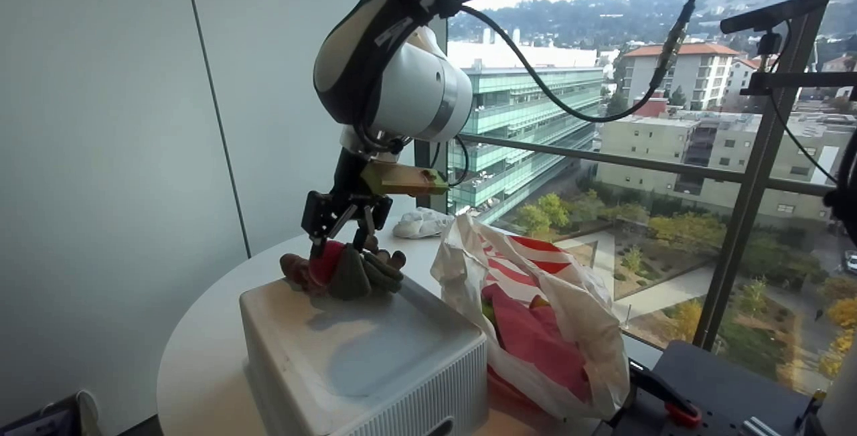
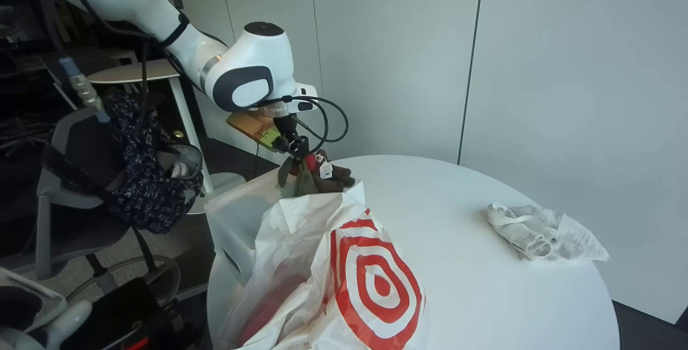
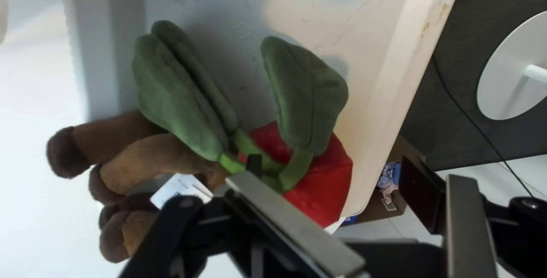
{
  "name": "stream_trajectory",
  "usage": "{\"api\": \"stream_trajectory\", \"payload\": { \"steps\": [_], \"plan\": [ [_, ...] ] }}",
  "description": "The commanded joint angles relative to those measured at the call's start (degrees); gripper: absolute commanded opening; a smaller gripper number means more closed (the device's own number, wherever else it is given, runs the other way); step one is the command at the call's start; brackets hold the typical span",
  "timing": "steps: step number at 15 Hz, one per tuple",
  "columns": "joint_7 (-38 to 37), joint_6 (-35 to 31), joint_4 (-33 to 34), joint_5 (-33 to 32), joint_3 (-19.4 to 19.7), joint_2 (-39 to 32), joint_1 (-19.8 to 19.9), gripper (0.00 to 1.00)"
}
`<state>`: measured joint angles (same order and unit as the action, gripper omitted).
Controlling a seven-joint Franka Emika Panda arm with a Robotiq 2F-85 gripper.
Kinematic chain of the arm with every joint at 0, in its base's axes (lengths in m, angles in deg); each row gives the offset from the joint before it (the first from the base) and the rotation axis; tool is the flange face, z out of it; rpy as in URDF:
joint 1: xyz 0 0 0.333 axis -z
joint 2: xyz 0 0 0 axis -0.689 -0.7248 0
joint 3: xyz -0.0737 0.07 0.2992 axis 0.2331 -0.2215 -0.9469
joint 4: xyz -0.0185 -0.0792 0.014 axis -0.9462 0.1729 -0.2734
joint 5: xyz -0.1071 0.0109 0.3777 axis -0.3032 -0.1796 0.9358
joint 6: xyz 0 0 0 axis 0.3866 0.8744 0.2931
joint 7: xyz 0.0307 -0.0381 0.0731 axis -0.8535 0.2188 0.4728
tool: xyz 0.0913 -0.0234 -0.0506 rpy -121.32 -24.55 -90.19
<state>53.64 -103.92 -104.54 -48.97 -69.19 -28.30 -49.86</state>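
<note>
A soft plush bundle lies on a whitish box. It has a red part, green leaf-like flaps and brown limbs with dark ends and a white tag. I cannot tell whether it is one toy or more. The red part also shows in both exterior views. My gripper points down at the bundle with its fingers apart. In the wrist view, one finger is against or just over the green stems. The other finger stands well off to the right, beyond the red part. The gripper holds nothing.
A white plastic bag with red rings and a pink item inside stands beside the box. A crumpled white cloth lies on the round white table. A window adjoins the table. A chair with a backpack stands behind.
</note>
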Motion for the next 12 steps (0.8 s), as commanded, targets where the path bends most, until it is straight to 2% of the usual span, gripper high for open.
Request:
{"api": "stream_trajectory", "payload": {
  "steps": [1,4,9,12],
  "plan": [
    [-0.13,8.24,-2.93,3.39,1.32,6.35,3.55,1.00],
    [-3.12,14.86,-5.77,2.11,4.77,10.66,5.12,1.00],
    [-13.10,23.06,-11.79,-4.90,10.72,15.93,7.67,1.00],
    [-13.10,29.25,-14.31,-4.26,13.14,17.26,8.87,1.00]
  ]
}}
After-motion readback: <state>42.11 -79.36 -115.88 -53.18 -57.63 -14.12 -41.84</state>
